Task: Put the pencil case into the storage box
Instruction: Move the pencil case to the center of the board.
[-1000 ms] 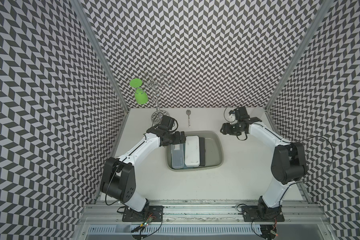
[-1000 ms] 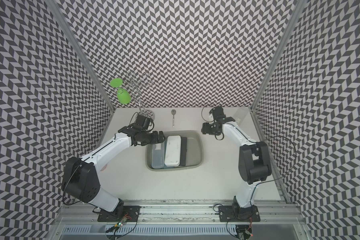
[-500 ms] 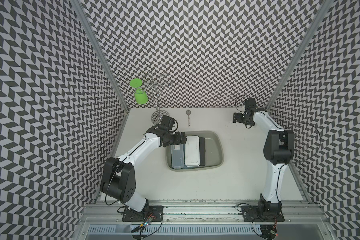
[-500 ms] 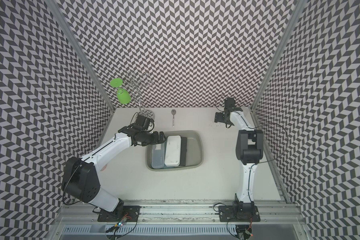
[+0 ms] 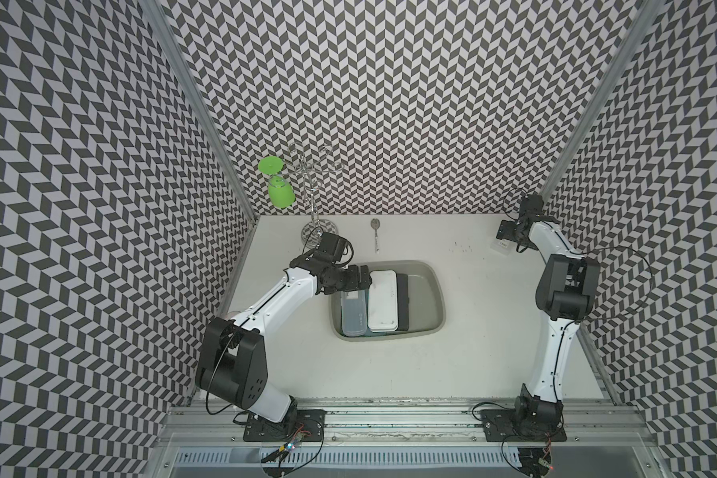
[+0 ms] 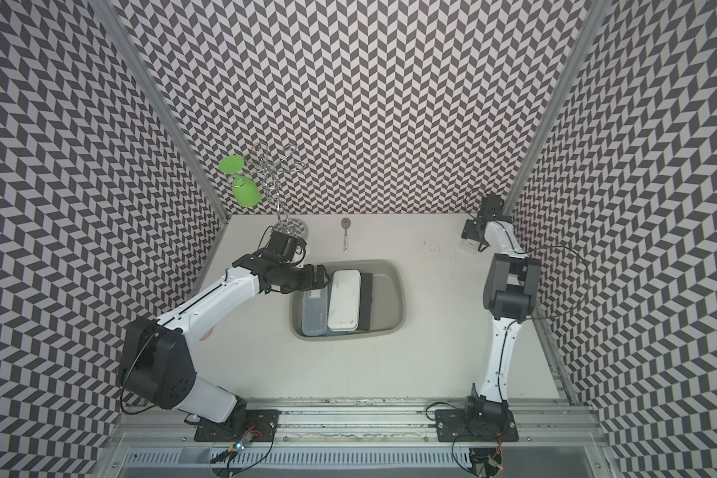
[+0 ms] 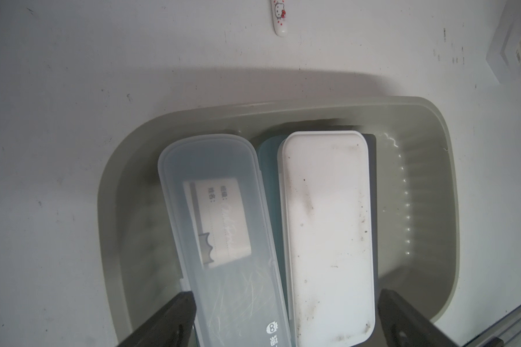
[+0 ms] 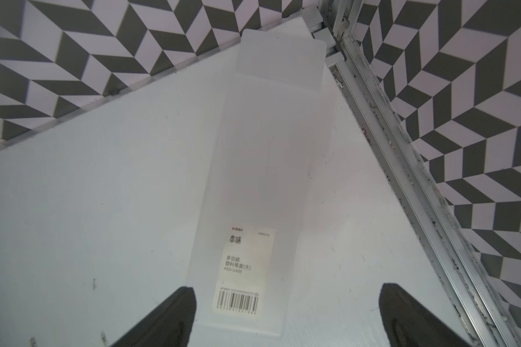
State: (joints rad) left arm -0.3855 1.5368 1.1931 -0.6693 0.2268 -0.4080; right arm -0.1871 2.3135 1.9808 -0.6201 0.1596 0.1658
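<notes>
The grey-olive storage box (image 5: 438, 298) (image 6: 398, 298) sits mid-table. Side by side in it lie a translucent blue-grey pencil case (image 7: 220, 210), a white one (image 7: 328, 225) and a dark one (image 5: 403, 302). My left gripper (image 7: 285, 300) (image 5: 365, 278) hangs open over the box's far left end, holding nothing. A frosted clear pencil case (image 8: 268, 168) (image 5: 502, 245) lies on the table in the far right corner. My right gripper (image 8: 288, 293) (image 5: 506, 236) is open just above it, its fingers either side of the barcode end, not closed on it.
A spoon (image 5: 376, 234) lies behind the box. A wire rack (image 5: 316, 207) with a hanging green cup (image 5: 280, 192) stands at the back left. Patterned walls and an aluminium rail (image 8: 403, 168) close in right beside the frosted case.
The right arm swung from beside the box out to the far right corner, and its gripper opened wide on the way. The left arm stayed still.
</notes>
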